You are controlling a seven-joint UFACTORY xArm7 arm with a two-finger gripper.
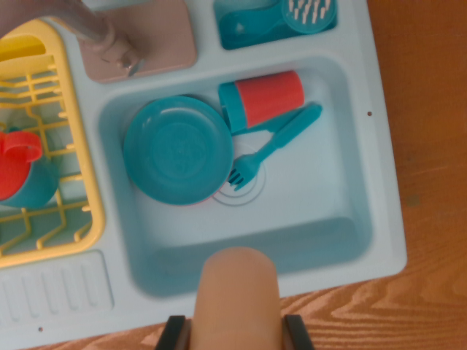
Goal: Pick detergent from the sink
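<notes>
Nearest the lens, a tan, rounded bottle point(239, 299), evidently the detergent, fills the bottom centre of the wrist view. It sits between two black fingers point(172, 333) of the gripper point(237, 334), one on each side and both seemingly against it, so the gripper is pinching the bottle. Its rounded end overlaps the near wall of the sink point(350, 240); it is held well above the basin, not touching it.

Within the pale blue basin lies a teal plate point(177, 149), flat, toward the wrist view's left wall. Beside it, at the far wall, a cup point(261, 100) with a teal base and a red body lies on its side, touching the plate's rim. A teal fork point(273, 146) runs diagonally from just below the cup down to the drain ring point(244, 182), its tines over the ring and just beside the plate.

At the far edge of the sink unit, a brownish panel point(160, 44) carries a blurred grey faucet point(91, 25). A recessed compartment in the far corner at the wrist view's right holds a teal utensil with a round cream perforated head point(310, 14).

Along the left edge, a yellow dish rack point(69, 160) holds a teal and red item point(22, 171), only partly in view. A ribbed drainboard point(55, 288) occupies the near left corner. The unit rests on a wooden tabletop point(430, 146).
</notes>
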